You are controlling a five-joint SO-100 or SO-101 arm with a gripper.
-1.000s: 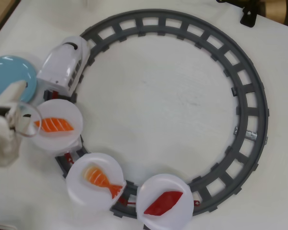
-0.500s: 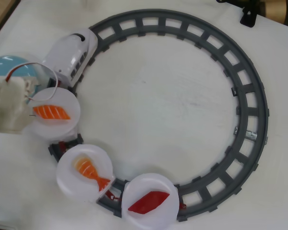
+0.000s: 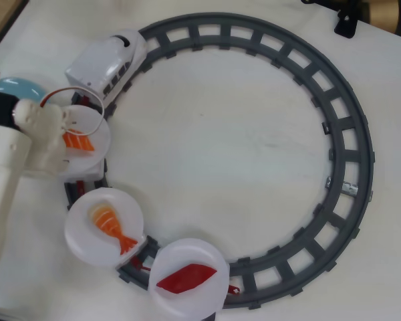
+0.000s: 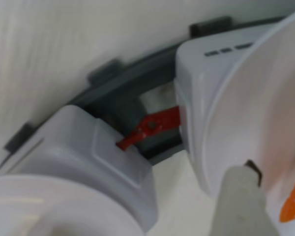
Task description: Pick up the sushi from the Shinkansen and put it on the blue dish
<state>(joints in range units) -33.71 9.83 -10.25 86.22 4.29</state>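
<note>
In the overhead view the white Shinkansen (image 3: 107,63) stands on the upper-left curve of the track, pulling cars topped with white plates. The orange striped sushi (image 3: 78,142) lies on the first plate (image 3: 97,134). My gripper (image 3: 67,130) hangs open over that plate and hides the sushi's left end. In the wrist view one pale finger (image 4: 241,196) stands above the plate, with the sushi (image 4: 292,206) just right of it, apart. The blue dish (image 3: 20,87) shows at the left edge, mostly hidden by my arm.
A grey circular track (image 3: 351,134) rings the table. The second plate (image 3: 83,244) carries an orange shrimp piece (image 3: 110,227) and the third (image 3: 180,304) a red piece (image 3: 187,277). A black object (image 3: 347,23) sits at the top right. In the wrist view a red coupler (image 4: 150,126) joins two cars.
The Shinkansen and its plates have moved clockwise along the track. My gripper has moved up and right from beside the first plate to over it, covering part of the sushi and the blue dish.
</note>
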